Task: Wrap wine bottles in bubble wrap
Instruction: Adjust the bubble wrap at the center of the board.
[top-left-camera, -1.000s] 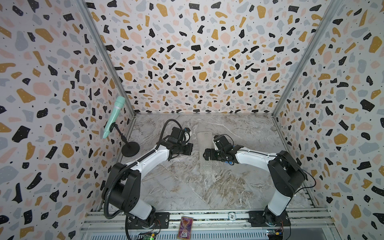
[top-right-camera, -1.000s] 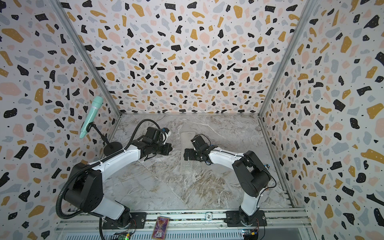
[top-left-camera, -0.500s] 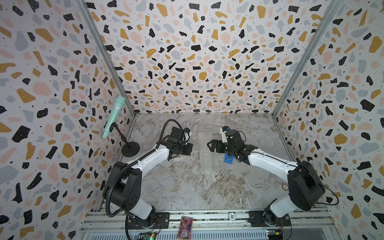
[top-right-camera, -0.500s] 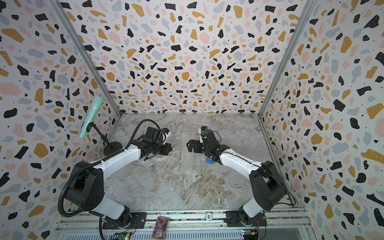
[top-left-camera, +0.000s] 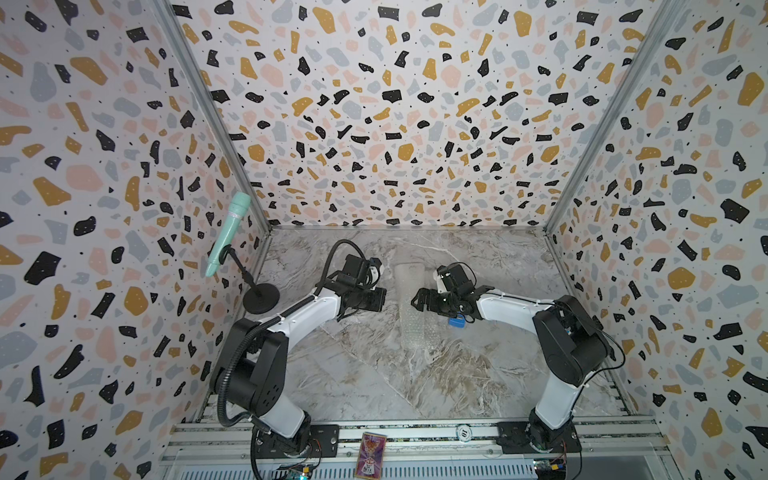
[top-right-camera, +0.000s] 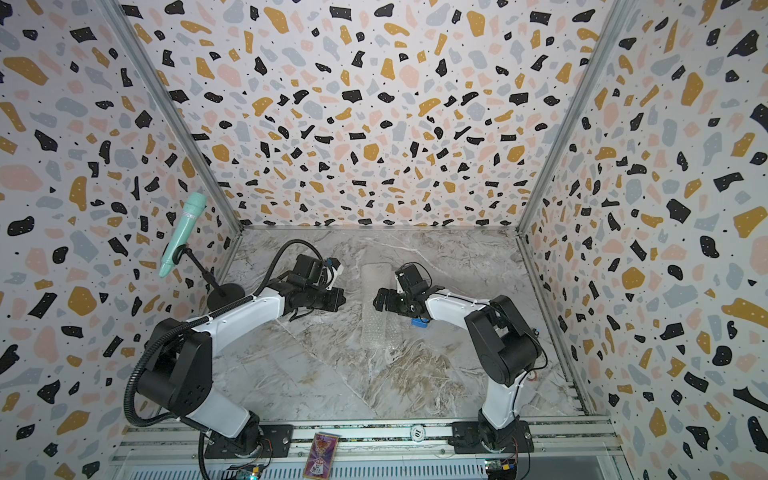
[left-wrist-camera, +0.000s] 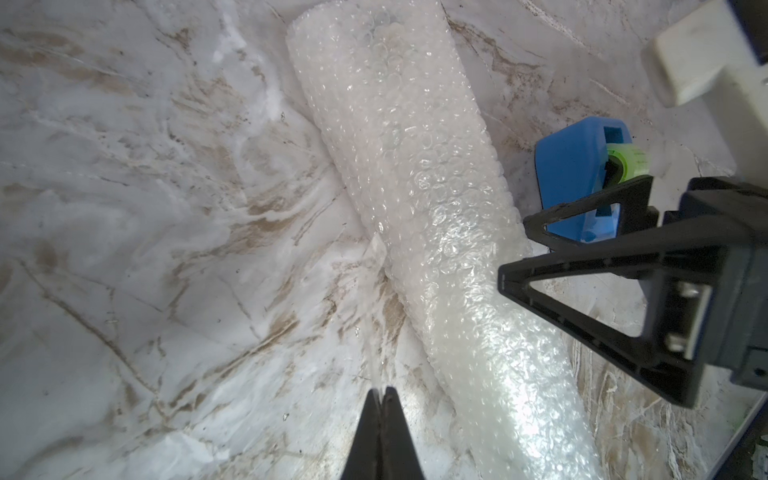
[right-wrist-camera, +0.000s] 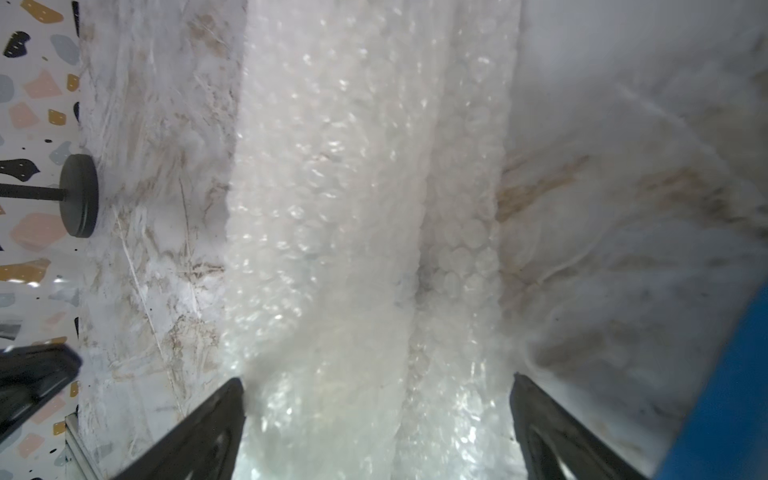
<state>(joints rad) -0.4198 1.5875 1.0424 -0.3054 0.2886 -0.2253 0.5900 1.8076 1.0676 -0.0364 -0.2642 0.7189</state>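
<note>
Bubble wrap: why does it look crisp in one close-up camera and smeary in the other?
Left wrist view: the bubble wrap is sharp, single bubbles readable, with glare on the end nearest the camera. Right wrist view: soft and smeared, probably too close to focus, highlights stretched. In both top views: small, pale, barely distinct from the marble table.

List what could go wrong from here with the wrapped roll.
1. Nothing grips the roll: the right gripper stands open by it and the left gripper is shut beside it, so it may unroll or roll away.
2. The tape dispenser lies close to the right gripper; a careless move could knock it.
3. The bottle is hidden inside, so any squeeze on the roll would be blind.
</note>
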